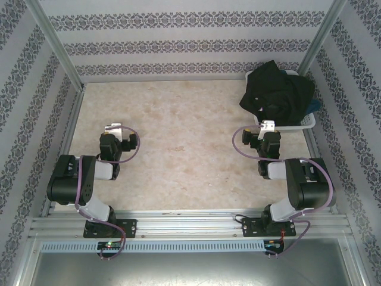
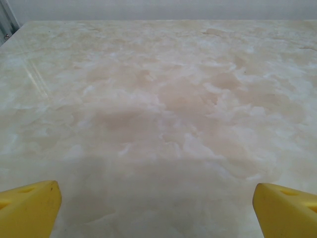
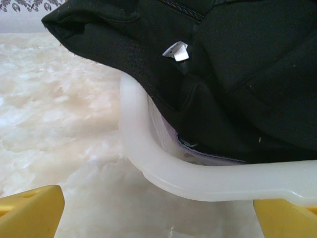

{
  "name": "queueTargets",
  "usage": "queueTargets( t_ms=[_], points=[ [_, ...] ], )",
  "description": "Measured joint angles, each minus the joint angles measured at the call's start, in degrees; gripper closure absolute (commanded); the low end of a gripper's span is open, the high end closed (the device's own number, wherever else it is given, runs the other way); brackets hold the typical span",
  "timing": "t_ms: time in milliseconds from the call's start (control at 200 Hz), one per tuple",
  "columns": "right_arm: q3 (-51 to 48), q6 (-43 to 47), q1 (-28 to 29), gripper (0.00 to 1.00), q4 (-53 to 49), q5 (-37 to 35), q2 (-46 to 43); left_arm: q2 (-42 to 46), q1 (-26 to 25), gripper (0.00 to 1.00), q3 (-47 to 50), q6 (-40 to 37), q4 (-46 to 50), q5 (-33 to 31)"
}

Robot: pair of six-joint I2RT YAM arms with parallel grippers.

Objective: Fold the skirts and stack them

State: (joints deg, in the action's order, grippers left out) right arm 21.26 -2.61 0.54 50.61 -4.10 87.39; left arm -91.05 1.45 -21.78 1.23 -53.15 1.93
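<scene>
Your top camera looks down from high above the near edge of the table (image 1: 178,155), with the basket (image 1: 284,127) at far right. Your right wrist camera sits low, close against that basket's rim, facing it; both views share it. Your left wrist camera skims tabletop well left of the basket.

— What's under the black skirt (image 3: 237,89) just ahead of my right hand (image 3: 157,215)?
— I can only partly tell. It buries the basket (image 3: 198,181), which runs out of view to the hand's right. A lavender cloth sliver (image 3: 213,158) peeks out beneath it.
</scene>
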Motion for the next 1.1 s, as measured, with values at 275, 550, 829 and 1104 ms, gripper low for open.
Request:
queueTargets(
  t_ms=[275, 550, 829, 1104],
  points=[
    [0.0, 0.0, 0.0, 0.02, 0.0, 0.0, 0.0, 0.0, 0.0, 0.00, 0.0, 0.0, 0.0, 0.0],
    [0.0, 0.0, 0.0, 0.02, 0.0, 0.0, 0.0, 0.0, 0.0, 0.00, 0.0, 0.0, 0.0, 0.0],
    [-0.6, -0.8, 0.0, 0.02, -13.9, -0.3, -19.6, 15.9, -0.2, 0.00, 1.2, 2.0, 9.9, -5.0],
    [23.2, -12.4, -6.3, 0.02, -40.9, 1.3, -31.7, 33.0, -0.3, 0.00, -20.9, 18.7, 40.9, -16.1]
  ],
)
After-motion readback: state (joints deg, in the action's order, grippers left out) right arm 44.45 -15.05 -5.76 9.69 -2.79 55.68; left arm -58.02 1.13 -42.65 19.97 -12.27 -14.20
